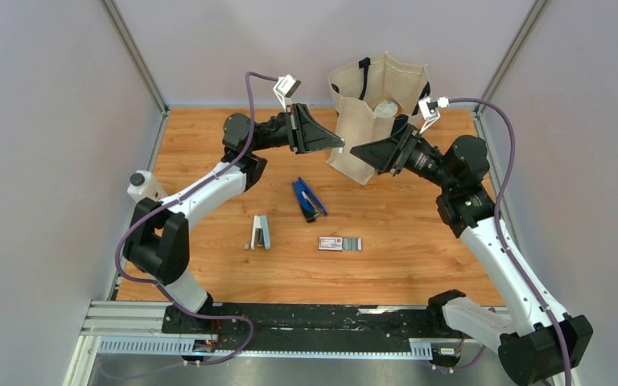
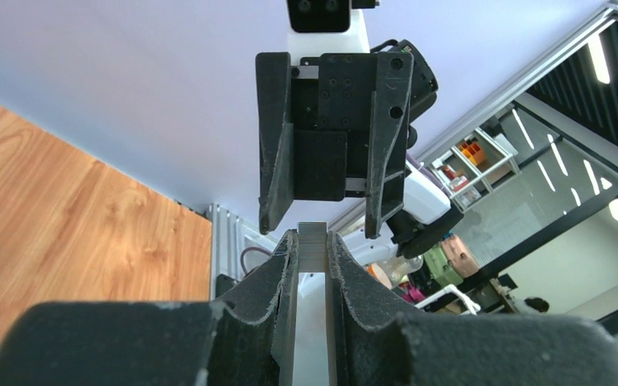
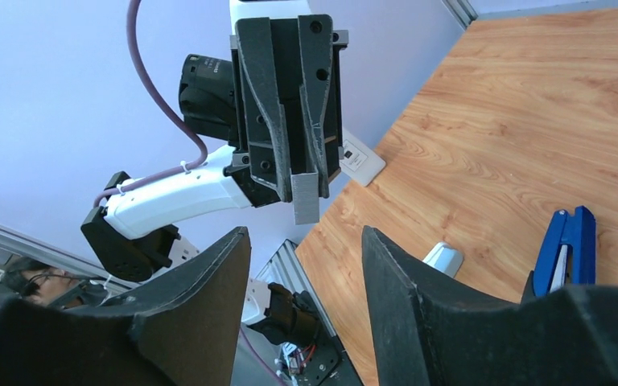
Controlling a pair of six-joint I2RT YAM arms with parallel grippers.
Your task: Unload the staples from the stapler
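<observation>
The dark blue stapler (image 1: pixel 309 199) lies flipped open on the wooden table; it also shows in the right wrist view (image 3: pixel 563 249). My left gripper (image 1: pixel 339 145) is raised above the table and shut on a silver strip of staples (image 2: pixel 314 297), which sticks out past its fingertips (image 3: pixel 306 197). My right gripper (image 1: pixel 356 151) is open and empty. It faces the left gripper tip to tip, a short gap apart, with its fingers (image 2: pixel 273 161) spread on either side of the strip's line.
A pale grey-blue stapler-like object (image 1: pixel 261 232) lies left of the stapler. A red-and-white box (image 1: pixel 339 244) lies in front of the stapler. A beige tote bag (image 1: pixel 378 112) stands at the back, behind both grippers. Grey walls enclose the table.
</observation>
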